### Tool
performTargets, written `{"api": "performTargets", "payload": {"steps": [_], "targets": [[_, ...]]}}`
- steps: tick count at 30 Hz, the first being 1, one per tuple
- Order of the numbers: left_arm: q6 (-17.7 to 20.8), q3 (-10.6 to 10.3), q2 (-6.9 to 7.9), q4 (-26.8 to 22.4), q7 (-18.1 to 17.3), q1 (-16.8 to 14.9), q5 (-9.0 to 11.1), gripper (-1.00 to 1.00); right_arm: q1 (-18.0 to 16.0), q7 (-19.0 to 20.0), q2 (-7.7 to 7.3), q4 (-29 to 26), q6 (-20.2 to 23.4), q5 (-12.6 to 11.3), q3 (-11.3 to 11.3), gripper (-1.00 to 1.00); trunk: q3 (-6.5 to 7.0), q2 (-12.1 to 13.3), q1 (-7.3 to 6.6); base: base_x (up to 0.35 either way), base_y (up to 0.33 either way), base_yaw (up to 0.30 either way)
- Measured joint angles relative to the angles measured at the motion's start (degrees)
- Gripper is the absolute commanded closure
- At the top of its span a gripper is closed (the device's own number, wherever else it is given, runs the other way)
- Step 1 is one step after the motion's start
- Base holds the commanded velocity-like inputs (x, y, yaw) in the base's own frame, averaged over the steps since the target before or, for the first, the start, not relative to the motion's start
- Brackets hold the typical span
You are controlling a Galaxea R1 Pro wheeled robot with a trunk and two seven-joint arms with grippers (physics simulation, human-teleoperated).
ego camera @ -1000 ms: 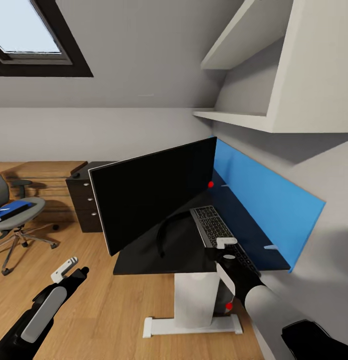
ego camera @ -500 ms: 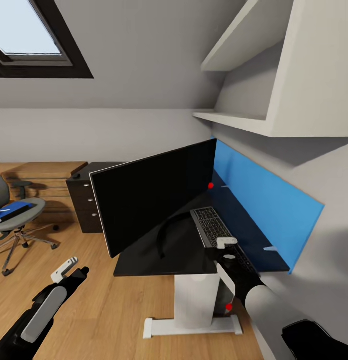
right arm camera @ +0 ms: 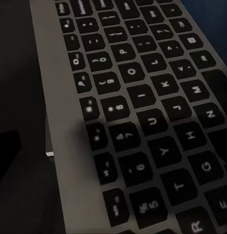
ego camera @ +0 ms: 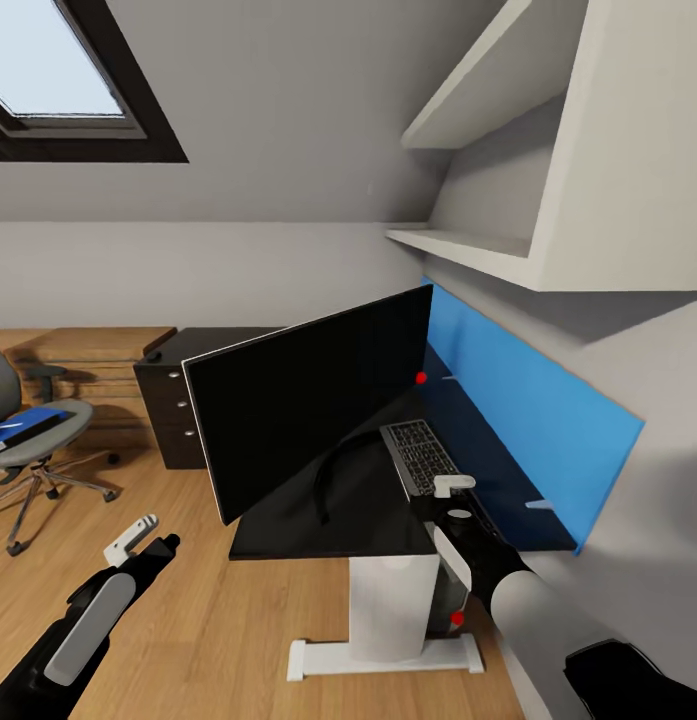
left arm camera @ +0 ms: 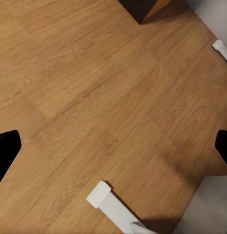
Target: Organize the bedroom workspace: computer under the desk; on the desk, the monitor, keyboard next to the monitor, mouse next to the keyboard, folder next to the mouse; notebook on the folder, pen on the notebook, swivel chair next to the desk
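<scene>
The black monitor (ego camera: 308, 405) stands on the glossy black desk (ego camera: 288, 525), turned at an angle. Beside it, toward the blue rear panel (ego camera: 533, 425), lies the dark keyboard (ego camera: 418, 452). My right gripper (ego camera: 454, 492) hovers open over the keyboard's near end, and its keys (right arm camera: 142, 122) show close up in the right wrist view. The computer (ego camera: 450, 600) peeks out under the desk behind the white leg. At far left, the grey swivel chair (ego camera: 33, 455) carries the blue folder (ego camera: 23, 424). My left gripper (ego camera: 140, 536) hangs open and empty over the wood floor (left arm camera: 103, 97).
A dark three-knob drawer unit (ego camera: 173, 405) stands at the desk's far end, with a light wooden chest (ego camera: 88, 360) behind it. White shelves (ego camera: 468, 245) jut from the wall above the desk. The desk's white foot (ego camera: 383, 655) rests on the floor.
The whole picture has shifted slightly, so the camera moved. Both grippers keep the same pose, and the keyboard and monitor stay where they were on the desk.
</scene>
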Motion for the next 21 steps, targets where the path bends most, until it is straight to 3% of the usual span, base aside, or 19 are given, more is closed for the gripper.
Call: {"api": "performTargets", "payload": {"steps": [11,15,21], "targets": [[0.04,0.00,-0.08,0.01,0.00,0.00,0.00,-1.00,0.00,0.00,0.00,0.00,-0.24,-0.03,-0.04,-1.00,0.00,0.00,0.00,0.000,0.000,0.000],[0.08,0.00,-0.09,0.06,-0.06,0.00,0.00,-1.00,0.21,-0.06,-0.07,-0.40,-2.72,-0.09,-0.12,-1.00,0.00,0.00,0.00,0.000,0.000,0.000],[0.01,0.00,-0.09,0.09,-0.16,0.00,0.00,-1.00,3.36,-0.12,-0.24,-5.25,-5.49,-0.14,-0.19,-1.00,0.00,0.00,0.00,0.000,0.000,0.000]]}}
